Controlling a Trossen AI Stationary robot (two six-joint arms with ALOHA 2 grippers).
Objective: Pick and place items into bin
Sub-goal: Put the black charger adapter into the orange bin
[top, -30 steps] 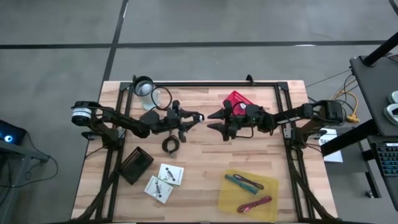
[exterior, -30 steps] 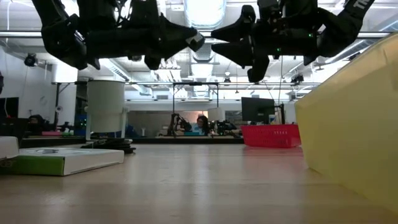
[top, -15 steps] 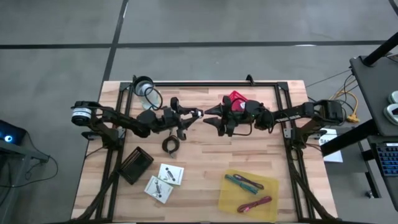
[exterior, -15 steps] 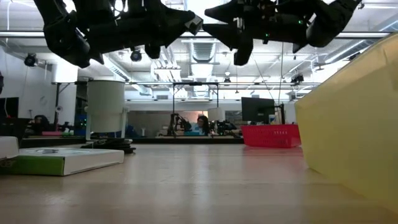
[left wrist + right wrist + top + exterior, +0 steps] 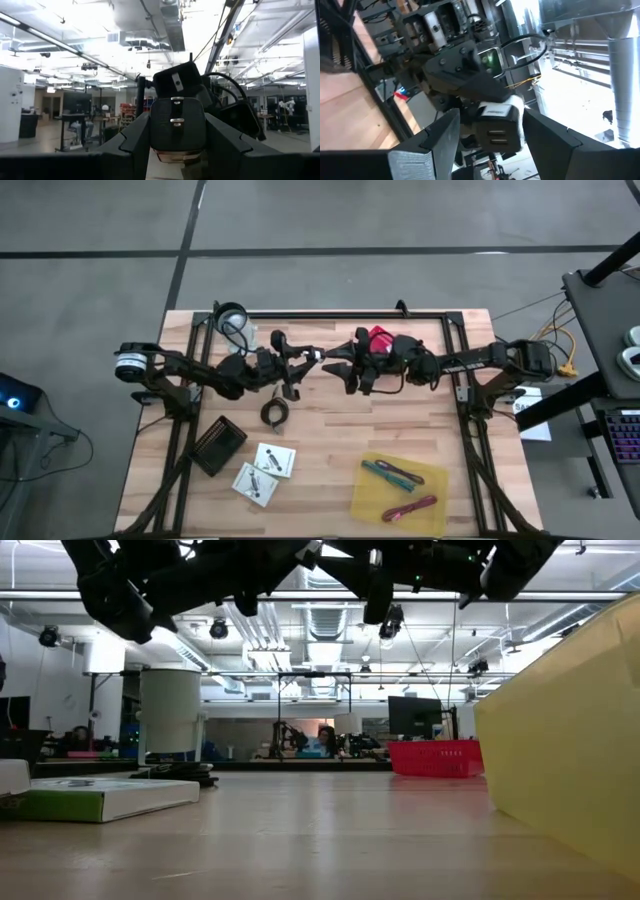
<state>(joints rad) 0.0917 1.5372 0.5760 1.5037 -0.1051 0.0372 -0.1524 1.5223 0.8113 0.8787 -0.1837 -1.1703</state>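
- Left tool [image 5: 308, 357] is up off the worktop [image 5: 330, 440], just 12 o'clock of the worktop's centre, and points toward 3 o'clock.
- It is narrow, clamped on a small black and white piece [image 5: 316, 355]. The left wrist view shows the piece [image 5: 177, 124] tight between both fingers.
- Right tool [image 5: 338, 366] is at the same height, tip to tip with the left tool, and points toward 9 o'clock.
- Its fingers are wide, one on either side of the same piece [image 5: 496, 124]. I cannot tell whether they touch it.
- The low view shows both arms high, well clear of the worktop.
- Yellow bin [image 5: 372, 498] sits at 5 o'clock on the worktop.
- In the bin are a teal stick [image 5: 383, 471] with a dark red stick [image 5: 408, 476] just beside it, and a purple-red stick [image 5: 410, 507] nearer the 6 o'clock edge.
- Black cable coil [image 5: 273, 412] lies on the worktop, just 6 o'clock of the left arm and outside the bin.
- Two white cards [image 5: 275, 459] lie at 7 o'clock, just beside each other and outside the bin.
- Black flat box [image 5: 218, 445] is at 8 o'clock, near the cards.
- Clear cup [image 5: 232, 318] stands at the 11 o'clock corner.
- Red basket [image 5: 378, 337] is at 12 o'clock, partly under the right arm.
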